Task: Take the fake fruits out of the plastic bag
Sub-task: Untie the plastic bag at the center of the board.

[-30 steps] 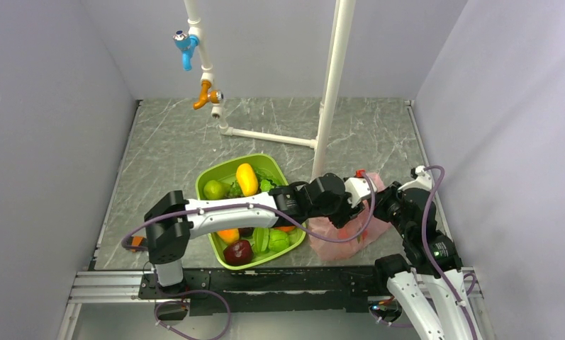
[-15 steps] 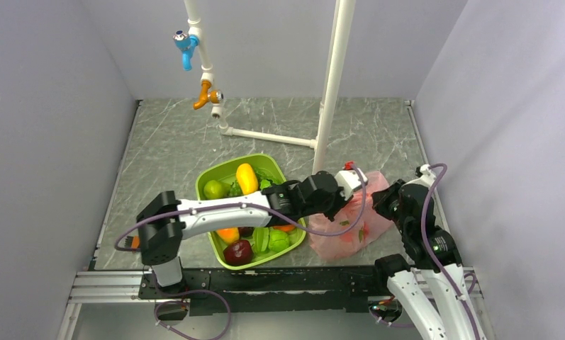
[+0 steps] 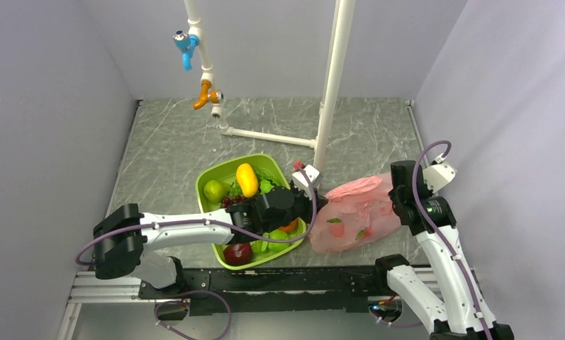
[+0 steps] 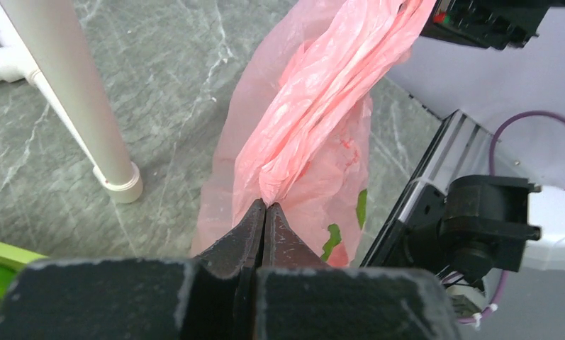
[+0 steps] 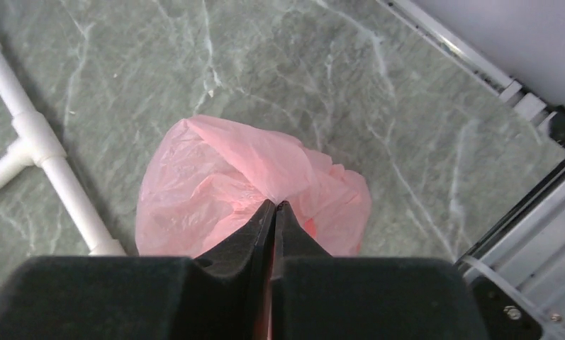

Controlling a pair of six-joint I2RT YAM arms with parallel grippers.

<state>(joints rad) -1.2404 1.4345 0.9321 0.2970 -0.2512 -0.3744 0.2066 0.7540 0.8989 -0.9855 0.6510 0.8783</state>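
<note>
The pink plastic bag lies right of the green tray, stretched out between my two grippers. My left gripper is shut on the bag's left end; in the left wrist view its tips pinch a bunched fold of the bag. My right gripper is shut on the bag's right end; in the right wrist view its tips pinch the bag from above. Red and green patches show on the film. They are prints, not fruits. No fruit lies outside the bag and the tray.
The green tray holds a yellow mango, a light green fruit, a dark maroon apple, an orange and grapes. A white upright pipe stands just behind the bag, its foot in the left wrist view. The metal rail runs along the near edge.
My left gripper has drawn back to the left toward the tray and my right gripper has moved right. The bag has been pulled out long between them.
</note>
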